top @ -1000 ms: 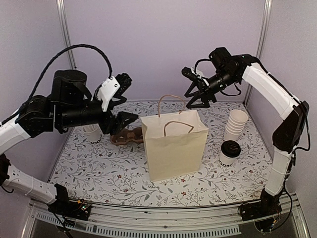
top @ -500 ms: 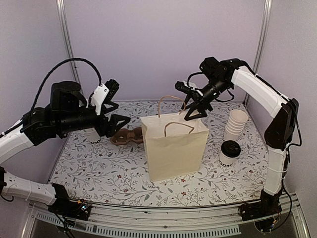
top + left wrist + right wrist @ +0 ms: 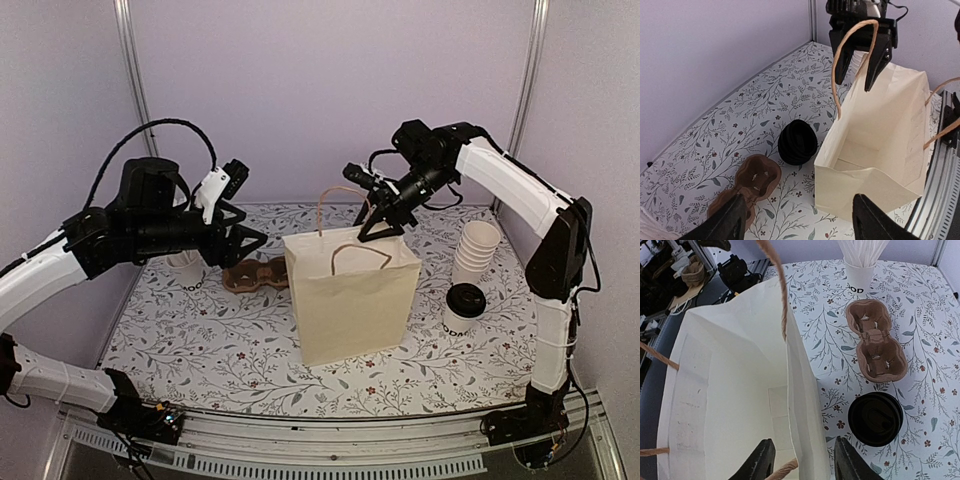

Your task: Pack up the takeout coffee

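Note:
The takeout coffee (image 3: 463, 305), a white cup with a black lid, stands on the table to the right of the open paper bag (image 3: 352, 295), apart from both grippers. My right gripper (image 3: 383, 228) hangs over the bag's far rim. In the right wrist view its jaws (image 3: 802, 462) stand apart astride the bag's far wall (image 3: 805, 405), and that wall's rope handle (image 3: 780, 295) runs up between them. The left wrist view shows the same gripper (image 3: 854, 82) around the handle loop. My left gripper (image 3: 248, 215) is open and empty, above the table left of the bag (image 3: 880, 145).
A brown cup carrier (image 3: 255, 275) lies left of the bag, with a cup of white stir sticks (image 3: 185, 268) to the left of it. Black lids (image 3: 797, 142) sit stacked behind the bag. Plain white cups (image 3: 477, 250) are stacked at the right, near the coffee.
My right gripper has moved left and down onto the bag's far rim, and its jaws have narrowed around the wall and handle. My left arm has shifted slightly, still open.

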Robot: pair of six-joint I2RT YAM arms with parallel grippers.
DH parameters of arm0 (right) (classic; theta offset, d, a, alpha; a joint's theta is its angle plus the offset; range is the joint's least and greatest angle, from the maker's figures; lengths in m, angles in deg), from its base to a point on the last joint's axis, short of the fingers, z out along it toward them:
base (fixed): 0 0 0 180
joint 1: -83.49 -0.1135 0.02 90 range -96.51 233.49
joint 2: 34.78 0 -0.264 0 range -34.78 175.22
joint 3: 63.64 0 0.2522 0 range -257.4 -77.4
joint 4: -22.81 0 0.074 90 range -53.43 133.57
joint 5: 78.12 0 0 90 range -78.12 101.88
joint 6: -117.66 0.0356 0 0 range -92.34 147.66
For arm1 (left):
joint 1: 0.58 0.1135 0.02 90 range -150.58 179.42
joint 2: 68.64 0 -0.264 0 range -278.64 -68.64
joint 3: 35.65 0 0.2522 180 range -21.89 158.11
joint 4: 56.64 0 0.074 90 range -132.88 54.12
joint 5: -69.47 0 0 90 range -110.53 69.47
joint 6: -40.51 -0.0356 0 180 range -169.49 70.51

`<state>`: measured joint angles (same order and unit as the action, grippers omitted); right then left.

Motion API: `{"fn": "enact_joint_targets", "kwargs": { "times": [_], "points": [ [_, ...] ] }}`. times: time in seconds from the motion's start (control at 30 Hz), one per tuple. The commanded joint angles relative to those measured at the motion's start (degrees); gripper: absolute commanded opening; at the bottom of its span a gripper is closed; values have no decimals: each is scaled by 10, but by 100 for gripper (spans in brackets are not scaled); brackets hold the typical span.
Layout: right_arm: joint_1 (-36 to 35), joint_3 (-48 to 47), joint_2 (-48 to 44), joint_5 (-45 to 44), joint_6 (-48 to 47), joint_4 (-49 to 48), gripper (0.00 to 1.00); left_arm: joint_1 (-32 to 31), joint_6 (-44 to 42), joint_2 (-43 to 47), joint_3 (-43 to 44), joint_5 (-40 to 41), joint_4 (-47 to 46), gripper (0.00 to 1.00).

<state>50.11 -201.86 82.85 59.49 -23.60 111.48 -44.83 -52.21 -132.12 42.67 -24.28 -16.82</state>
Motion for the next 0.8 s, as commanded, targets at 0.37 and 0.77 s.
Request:
{"fn": "enact_joint_targets", "kwargs": {
  "times": [0.37,0.77],
  "points": [
    [-3,-9,-6,45,26,-8,0,26,-2,3,-2,-19,20,75],
    [0,102,-112,-45,29,-38,0,127,67,-190,94,21,167,73]
  ]
}}
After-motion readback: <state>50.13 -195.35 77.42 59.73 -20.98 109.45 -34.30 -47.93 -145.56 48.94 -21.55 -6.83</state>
